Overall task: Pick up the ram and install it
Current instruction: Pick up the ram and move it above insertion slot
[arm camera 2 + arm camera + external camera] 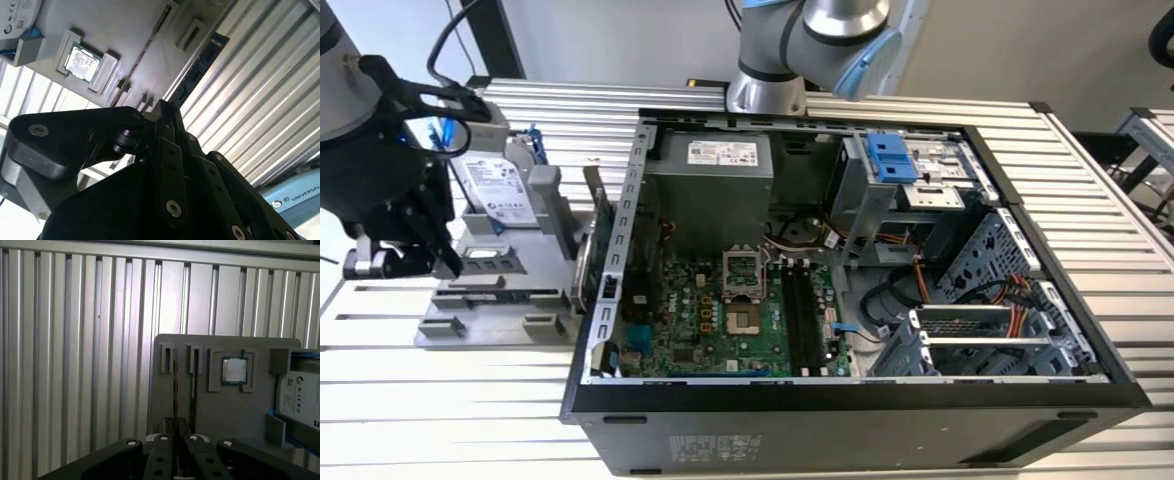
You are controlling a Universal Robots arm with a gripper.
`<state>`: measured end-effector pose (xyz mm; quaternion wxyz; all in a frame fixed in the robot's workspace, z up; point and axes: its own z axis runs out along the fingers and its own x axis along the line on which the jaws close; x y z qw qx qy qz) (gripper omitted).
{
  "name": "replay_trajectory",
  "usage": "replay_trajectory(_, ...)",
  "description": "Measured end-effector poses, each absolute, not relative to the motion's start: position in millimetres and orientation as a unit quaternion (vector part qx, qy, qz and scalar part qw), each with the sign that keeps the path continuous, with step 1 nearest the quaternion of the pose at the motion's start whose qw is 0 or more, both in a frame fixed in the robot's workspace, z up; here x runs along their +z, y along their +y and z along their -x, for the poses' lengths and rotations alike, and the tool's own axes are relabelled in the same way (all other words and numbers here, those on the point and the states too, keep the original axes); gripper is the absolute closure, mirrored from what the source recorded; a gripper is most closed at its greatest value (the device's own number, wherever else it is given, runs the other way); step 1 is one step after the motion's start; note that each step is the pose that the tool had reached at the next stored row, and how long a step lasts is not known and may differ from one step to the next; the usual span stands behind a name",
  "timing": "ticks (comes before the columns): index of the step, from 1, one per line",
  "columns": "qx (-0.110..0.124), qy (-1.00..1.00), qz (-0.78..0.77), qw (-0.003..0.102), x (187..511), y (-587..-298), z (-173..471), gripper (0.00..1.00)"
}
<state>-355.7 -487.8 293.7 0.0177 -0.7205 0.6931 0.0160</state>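
Tray [220, 410] — ram [200, 65] upright, processor [234, 371] seated flat

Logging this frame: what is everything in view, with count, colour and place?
table: one, silver, ribbed, under everything
computer case: one, black, mid-table
motherboard: one, green, inside the case
fixture plate: one, grey, exterior view's left of the case
hard drive: one, silver, blue brackets, on the fixture plate
processor chip: one, silver, in a fixture recess
ram: two, dark, one held in the gripper, one on edge in a fixture slot
arm: two, one grey and blue, beyond the case, one carrying the gripper
gripper: one, black, over the fixture plate, holding one ram
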Motion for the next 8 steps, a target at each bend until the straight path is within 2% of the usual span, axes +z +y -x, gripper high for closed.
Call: replay_trajectory(8, 0.016, 0.693, 0.720, 0.018, 303.7, -487.8, 355.7, 1.00)
